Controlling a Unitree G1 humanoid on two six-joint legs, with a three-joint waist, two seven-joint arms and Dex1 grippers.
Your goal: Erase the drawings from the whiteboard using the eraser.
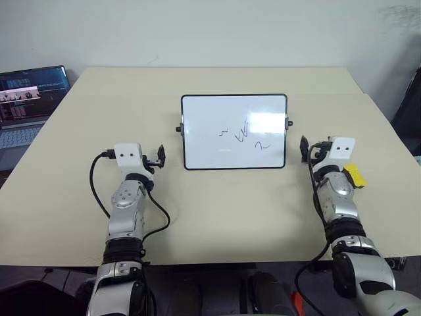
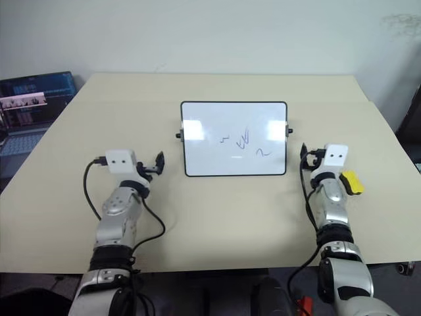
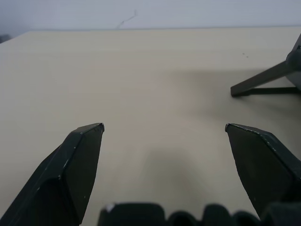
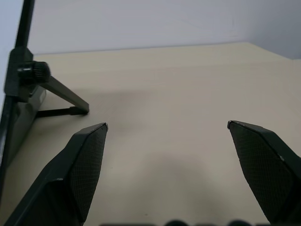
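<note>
The whiteboard (image 1: pixel 204 125) stands propped on its stand at the middle of the table, and its frame edge and knob (image 4: pixel 21 77) rise close by in the right wrist view. The drawings (image 1: pixel 243 135), three small dark squiggles, sit right of its centre. The yellow eraser (image 1: pixel 355 174) lies on the table right of the board, just beside my right wrist. My left gripper (image 1: pixel 160 157) hovers open and empty off the board's lower left corner. My right gripper (image 1: pixel 308 150) hovers open and empty off its lower right corner. Both sets of fingers (image 3: pixel 84 155) (image 4: pixel 87 160) point forward.
An open laptop (image 1: pixel 26 105) sits past the table's far left edge. The beige table (image 1: pixel 217 210) stretches bare in front of the board and behind it. One leg of the board's stand (image 3: pixel 263 80) reaches back onto the table.
</note>
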